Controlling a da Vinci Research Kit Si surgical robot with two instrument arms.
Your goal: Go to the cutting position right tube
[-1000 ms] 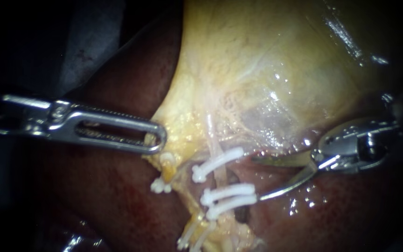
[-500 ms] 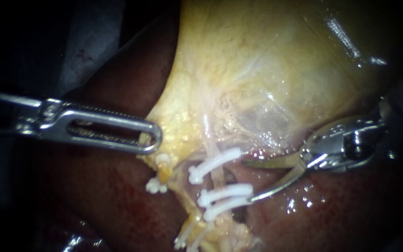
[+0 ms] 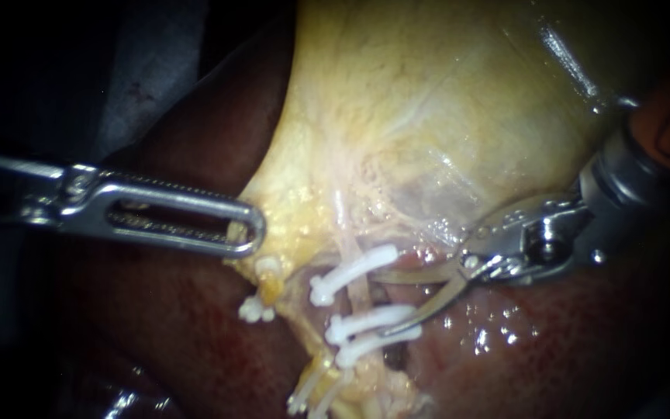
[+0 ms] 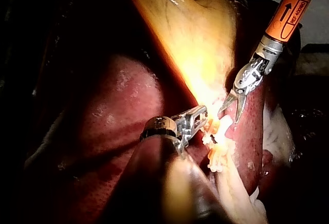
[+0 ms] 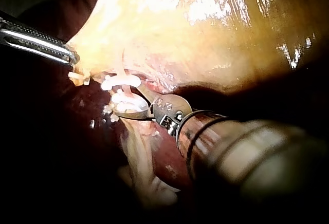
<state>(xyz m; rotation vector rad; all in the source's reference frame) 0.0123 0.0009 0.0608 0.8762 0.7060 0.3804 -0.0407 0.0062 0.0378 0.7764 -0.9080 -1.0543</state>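
white clips [image 3: 353,271] crowd the tube [image 3: 360,293]; the right instrument [image 3: 388,302]'s spread blades reach them. left instrument [image 3: 246,233] pinches the gallbladder [image 3: 428,116] edge, i think. left wrist view shows the blades' gap best.

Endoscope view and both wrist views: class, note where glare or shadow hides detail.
Endoscope view: wet glints on the gallbladder and liver, dark corners. Left wrist view: light washes out the gallbladder by the clips, blackness around. Right wrist view: strong glare on the gallbladder, deep shadow under the right instrument.
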